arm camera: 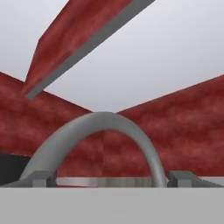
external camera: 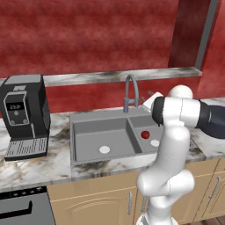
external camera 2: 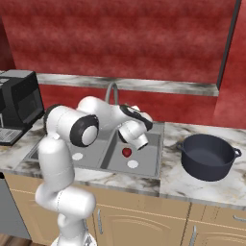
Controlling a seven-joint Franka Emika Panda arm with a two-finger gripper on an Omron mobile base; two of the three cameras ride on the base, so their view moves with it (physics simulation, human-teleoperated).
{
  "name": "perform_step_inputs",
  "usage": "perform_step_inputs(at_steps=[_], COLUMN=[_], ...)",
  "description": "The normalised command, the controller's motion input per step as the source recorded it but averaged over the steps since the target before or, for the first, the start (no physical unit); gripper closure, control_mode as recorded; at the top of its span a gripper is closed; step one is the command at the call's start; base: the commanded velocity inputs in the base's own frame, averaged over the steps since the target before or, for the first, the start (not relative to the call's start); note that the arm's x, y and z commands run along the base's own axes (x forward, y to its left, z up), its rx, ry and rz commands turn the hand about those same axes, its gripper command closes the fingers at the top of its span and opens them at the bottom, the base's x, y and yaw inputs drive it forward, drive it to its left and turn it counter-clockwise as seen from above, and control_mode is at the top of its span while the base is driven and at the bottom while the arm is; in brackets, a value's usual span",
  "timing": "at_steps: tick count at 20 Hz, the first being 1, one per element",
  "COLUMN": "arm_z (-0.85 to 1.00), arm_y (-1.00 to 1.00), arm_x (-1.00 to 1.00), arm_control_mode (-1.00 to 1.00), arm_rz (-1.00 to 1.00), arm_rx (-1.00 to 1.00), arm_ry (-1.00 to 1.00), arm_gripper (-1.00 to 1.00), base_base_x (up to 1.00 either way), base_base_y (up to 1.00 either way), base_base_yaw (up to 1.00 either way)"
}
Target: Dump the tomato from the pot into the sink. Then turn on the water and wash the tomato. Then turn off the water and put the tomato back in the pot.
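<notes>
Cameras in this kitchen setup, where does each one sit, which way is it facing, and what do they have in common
Left base view: behind the arm on its left, looking forward and down at the sink and coffee machine; the white arm rises at lower right.
Right base view: behind on the right, facing the sink and pot; the arm rises at lower left.
Hand view: on the hand, aimed up at the faucet; the open gripper shows at the bottom.
Both base views share the tomato lying in the right basin.

No readable text, label or brand is found on anything. A small display panel is seen on the front of the coffee machine (external camera: 24, 115), perhaps with digits, but these are too blurred to be read.
</notes>
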Motion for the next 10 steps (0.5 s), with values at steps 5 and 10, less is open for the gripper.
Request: perform_step_inputs(at_steps=[5,10], arm_z=[-0.09,-0.01], arm_y=[0.00,0.00], arm_x=[0.17,0.06], arm_control_mode=[-1.00,-1.00], arm_rz=[0.00,0.00], arm_rx=[0.00,0.00], arm_ry=[-0.09,0.00], arm_gripper=[-1.00,-1.00], base_base_x=[0.00,0.00], base_base_y=[0.00,0.00], base_base_yaw=[0.00,0.00])
